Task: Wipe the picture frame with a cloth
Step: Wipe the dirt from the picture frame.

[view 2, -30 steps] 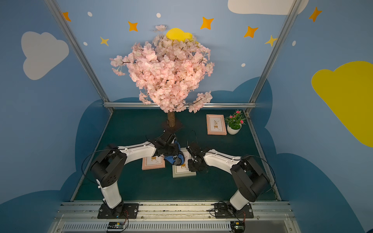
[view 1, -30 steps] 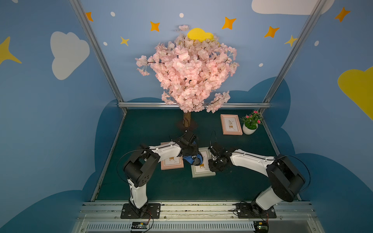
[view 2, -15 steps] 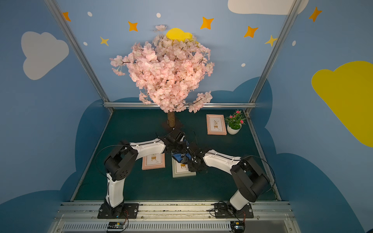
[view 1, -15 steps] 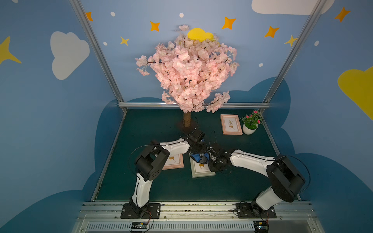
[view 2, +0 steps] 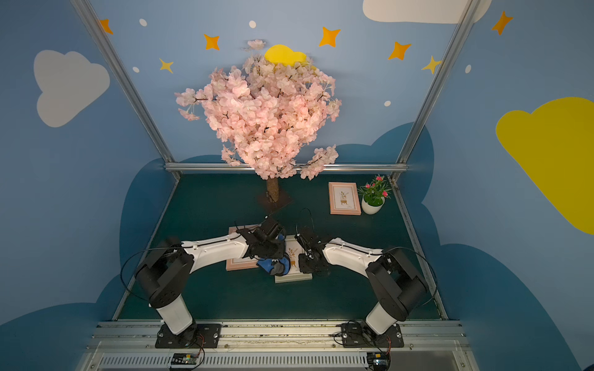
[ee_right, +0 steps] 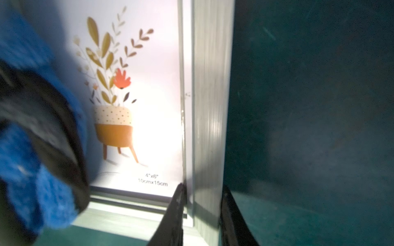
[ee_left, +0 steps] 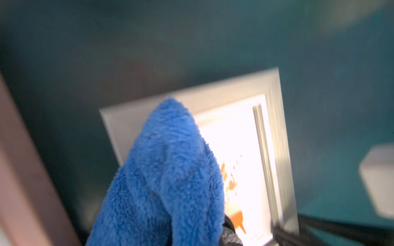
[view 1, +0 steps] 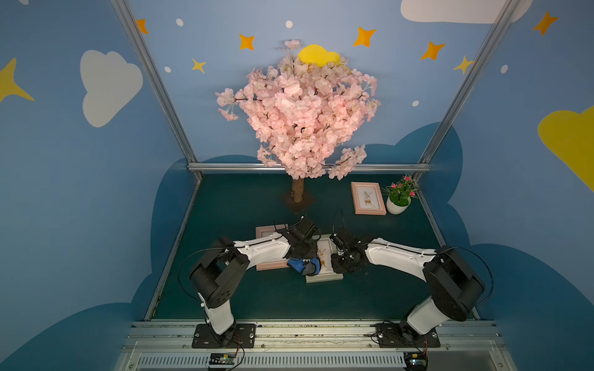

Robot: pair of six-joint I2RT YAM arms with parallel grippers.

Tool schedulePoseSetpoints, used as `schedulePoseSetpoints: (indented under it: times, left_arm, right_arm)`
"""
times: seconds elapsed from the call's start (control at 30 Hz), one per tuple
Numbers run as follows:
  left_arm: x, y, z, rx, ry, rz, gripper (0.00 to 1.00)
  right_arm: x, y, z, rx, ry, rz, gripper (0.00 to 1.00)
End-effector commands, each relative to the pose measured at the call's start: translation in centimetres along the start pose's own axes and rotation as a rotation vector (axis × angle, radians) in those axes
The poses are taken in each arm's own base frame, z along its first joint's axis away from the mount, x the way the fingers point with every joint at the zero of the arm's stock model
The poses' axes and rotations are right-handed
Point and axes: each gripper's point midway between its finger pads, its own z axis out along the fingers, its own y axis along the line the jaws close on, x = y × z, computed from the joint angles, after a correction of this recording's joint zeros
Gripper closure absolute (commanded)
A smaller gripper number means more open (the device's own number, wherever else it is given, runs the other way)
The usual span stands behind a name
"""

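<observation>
A pale grey picture frame (view 1: pixel 322 278) (view 2: pixel 293 277) with a potted-plant print lies flat on the green table in both top views. A bunched blue cloth (view 1: pixel 303 266) (view 2: pixel 272 266) (ee_left: pixel 170 170) rests on the frame's near left part, and my left gripper (view 1: pixel 304 257) (view 2: pixel 270 254) is shut on it; the cloth hides its fingers. My right gripper (view 1: pixel 339 265) (view 2: pixel 305 263) (ee_right: pixel 202 213) is shut on the frame's right side rail (ee_right: pixel 211 106), close to the near corner, with one black finger (ee_right: pixel 174 213) on each side. The right wrist view also shows the cloth (ee_right: pixel 19 159).
A pink frame (view 1: pixel 269 231) lies partly under my left arm. Another pink frame (view 1: pixel 368 197) and a small potted plant (view 1: pixel 398 199) stand at the back right. The blossom tree's trunk (view 1: pixel 298 189) rises at the back middle. Metal rails border the table.
My left gripper swept the cloth away over the frame and has come back toward its near left part. The right gripper has kept its hold on the frame's side.
</observation>
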Motion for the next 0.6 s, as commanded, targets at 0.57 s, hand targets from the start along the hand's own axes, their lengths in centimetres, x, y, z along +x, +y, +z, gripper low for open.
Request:
schedulePoseSetpoints:
  times: [0.57]
  left_arm:
    - [1.8, 1.7, 0.3, -0.041, 0.071, -0.043, 0.97]
  right_arm:
    - [1.6, -2.1, 1.8, 0.086, 0.068, 0.055, 0.79]
